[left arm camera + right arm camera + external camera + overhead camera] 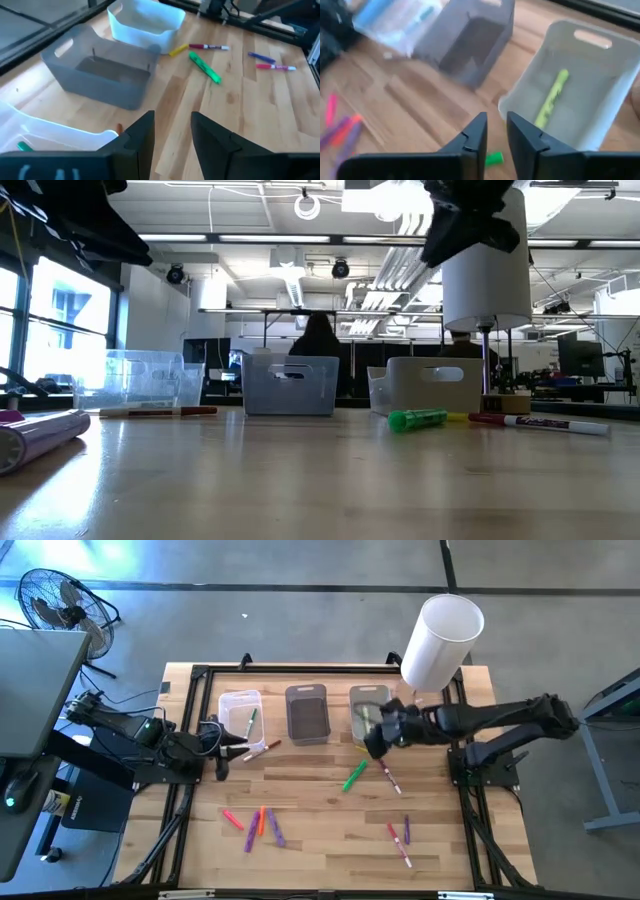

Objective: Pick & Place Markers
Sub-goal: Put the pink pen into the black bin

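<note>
Several markers [258, 823] lie loose on the desk [330, 840]: a cluster near the front left, a green marker [354, 776] in the middle, and a few toward the front right. One yellow-green marker [551, 100] lies inside the white bin [615, 80], another green one in the clear bin [240, 712]; the gray bin [306, 713] stands between them. The right pincer [495, 137] hovers by the white bin's near edge, fingers slightly apart, holding nothing. The left pincer [172, 135] sits beside the clear bin, narrowly open and empty.
</note>
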Action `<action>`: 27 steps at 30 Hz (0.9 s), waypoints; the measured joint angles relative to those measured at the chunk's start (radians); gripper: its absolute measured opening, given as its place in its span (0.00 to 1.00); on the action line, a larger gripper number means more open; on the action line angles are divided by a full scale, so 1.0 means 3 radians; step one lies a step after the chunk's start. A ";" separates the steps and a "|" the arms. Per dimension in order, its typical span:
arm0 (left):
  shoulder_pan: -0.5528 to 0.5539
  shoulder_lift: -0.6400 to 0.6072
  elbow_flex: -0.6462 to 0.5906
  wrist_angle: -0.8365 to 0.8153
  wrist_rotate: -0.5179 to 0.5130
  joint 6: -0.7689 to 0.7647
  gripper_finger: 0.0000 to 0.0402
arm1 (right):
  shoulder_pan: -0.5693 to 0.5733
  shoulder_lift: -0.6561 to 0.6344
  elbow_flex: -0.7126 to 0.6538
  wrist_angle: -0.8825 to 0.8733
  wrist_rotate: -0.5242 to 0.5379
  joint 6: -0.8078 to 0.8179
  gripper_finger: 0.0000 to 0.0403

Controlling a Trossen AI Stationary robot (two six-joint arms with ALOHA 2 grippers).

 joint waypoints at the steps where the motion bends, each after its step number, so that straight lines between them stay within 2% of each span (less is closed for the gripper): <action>1: 0.0000 0.0092 0.0033 0.0004 0.0064 -0.0052 0.31 | 0.0079 0.0017 0.0000 -0.0103 0.0047 0.0050 0.10; 4: 0.0000 0.0493 0.0177 -0.0050 0.0160 -0.0290 0.31 | 0.0281 0.0069 0.0000 -0.0470 0.0138 0.0299 0.02; 6: 0.0000 0.0801 0.0327 -0.0193 0.0177 -0.0566 0.31 | 0.0407 0.0085 -0.0001 -0.0607 0.0151 0.0419 0.01; 9: 0.0000 0.1255 0.0659 -0.0537 0.0228 -0.1034 0.31 | 0.0577 0.0049 -0.0174 -0.0409 0.0231 0.0416 0.01; 12: 0.0000 0.1695 0.1011 -0.1008 0.0340 -0.1645 0.31 | 0.0693 -0.0048 -0.0530 -0.0004 0.0134 0.0416 0.01; 15: -0.0015 0.2078 0.1370 -0.1404 0.0507 -0.2329 0.31 | 0.0800 -0.0157 -0.0893 0.0444 -0.0013 0.0460 0.00; 19: -0.0222 0.2414 0.1686 -0.1842 0.0607 -0.3451 0.31 | 0.0952 -0.0321 -0.1292 0.0853 -0.0082 0.0463 0.00; 23: -0.0499 0.2675 0.1735 -0.1998 0.0797 -0.4663 0.31 | 0.1030 -0.0511 -0.1597 0.0969 -0.0261 0.0462 0.00; 27: -0.0787 0.2918 0.1736 -0.2031 0.1010 -0.5664 0.31 | 0.1085 -0.0705 -0.1794 0.1048 -0.0401 0.0444 0.00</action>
